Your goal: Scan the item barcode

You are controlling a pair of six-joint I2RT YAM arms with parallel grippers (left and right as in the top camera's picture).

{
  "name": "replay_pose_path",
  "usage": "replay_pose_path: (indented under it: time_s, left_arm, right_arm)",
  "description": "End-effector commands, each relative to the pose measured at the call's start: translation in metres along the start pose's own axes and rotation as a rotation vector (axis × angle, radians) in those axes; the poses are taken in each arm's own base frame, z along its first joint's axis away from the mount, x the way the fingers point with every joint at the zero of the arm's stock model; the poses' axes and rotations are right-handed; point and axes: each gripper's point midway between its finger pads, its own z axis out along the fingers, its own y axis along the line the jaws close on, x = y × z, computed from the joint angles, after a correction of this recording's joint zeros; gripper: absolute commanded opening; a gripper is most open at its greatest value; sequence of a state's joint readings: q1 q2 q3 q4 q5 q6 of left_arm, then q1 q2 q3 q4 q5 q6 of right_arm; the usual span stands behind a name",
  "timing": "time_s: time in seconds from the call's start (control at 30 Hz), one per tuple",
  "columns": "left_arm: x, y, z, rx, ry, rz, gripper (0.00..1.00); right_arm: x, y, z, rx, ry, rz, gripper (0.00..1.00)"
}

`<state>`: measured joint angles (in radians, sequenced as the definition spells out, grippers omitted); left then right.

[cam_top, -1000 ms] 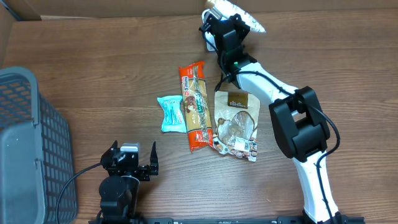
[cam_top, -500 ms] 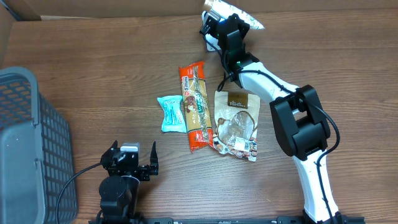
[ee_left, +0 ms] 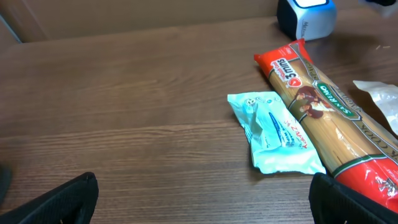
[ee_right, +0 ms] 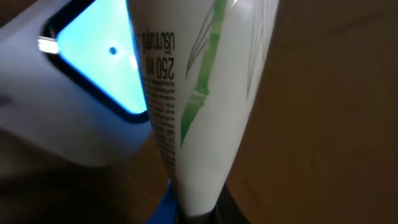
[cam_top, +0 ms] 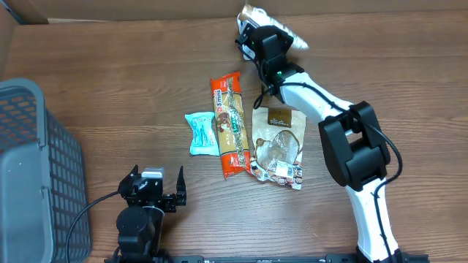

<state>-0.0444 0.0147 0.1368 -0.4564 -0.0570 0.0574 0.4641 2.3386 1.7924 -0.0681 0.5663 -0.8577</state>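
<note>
Along the far edge of the table (cam_top: 110,80), where a cardboard wall (cam_top: 146,9) closed off the back, the right gripper (cam_top: 262,35) was clenched on the white tube (cam_top: 294,31), its arm reaching right across from the near side. At the left edge stood a grey basket (cam_top: 33,168), and a broad stretch of bare wood lay between it and the three packets mid-table: a teal packet (cam_top: 201,134), a long pasta packet (cam_top: 230,124) touching its right side, and a clear bag (cam_top: 278,146) with a brown label just beside the pasta. Near the front edge the left gripper (cam_top: 156,191) hovered with its jaws spread wide and nothing between them, well apart from the packets. The tube was white and glossy, printed with a green bamboo stalk and leaves and small dark lettering that included 250 ml, and it narrowed towards the end pinched in the fingers. From the right wrist it rose straight up out of the grip and filled the middle of the view, with the scanner (ee_right: 93,68) close behind it to the left, white-bodied, its window glowing pale blue; I could not tell whether the two touched
</note>
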Motion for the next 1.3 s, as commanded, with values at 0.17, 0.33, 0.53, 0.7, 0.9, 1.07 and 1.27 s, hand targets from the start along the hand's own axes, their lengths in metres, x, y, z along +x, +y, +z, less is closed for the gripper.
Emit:
replay_pose_path:
  time_s: [0.17,0.33,0.53,0.7,0.9,1.07,1.27]
  left_arm:
    - [0.001,0.002,0.000,-0.009,-0.004,-0.013,1.00]
    - [0.001,0.001,0.000,-0.009,-0.004,-0.013,1.00]
    - [0.001,0.002,0.000,-0.009,-0.004,-0.013,1.00]
    - [0.001,0.002,0.000,-0.009,-0.004,-0.013,0.99]
    - [0.001,0.002,0.000,-0.009,-0.004,-0.013,1.00]
    - [0.001,0.002,0.000,-0.009,-0.004,-0.013,1.00]
    - [0.001,0.002,0.000,-0.009,-0.004,-0.013,0.99]
  right_arm:
    - [-0.038,-0.148,-0.157,-0.411,-0.294,0.767,0.04]
    - [0.043,-0.192,-0.196,-0.730,-0.157,1.256,0.04]
    - [0.154,-0.185,-0.171,-0.739,0.171,1.620,0.04]
    - [0.212,-0.150,-0.141,-0.705,0.322,1.792,0.04]
    - [0.265,-0.108,-0.103,-0.500,0.420,2.007,0.04]
    - [0.304,-0.083,-0.086,-0.297,0.448,2.111,0.04]
    - [0.336,-0.060,-0.088,-0.173,0.534,2.033,0.05]
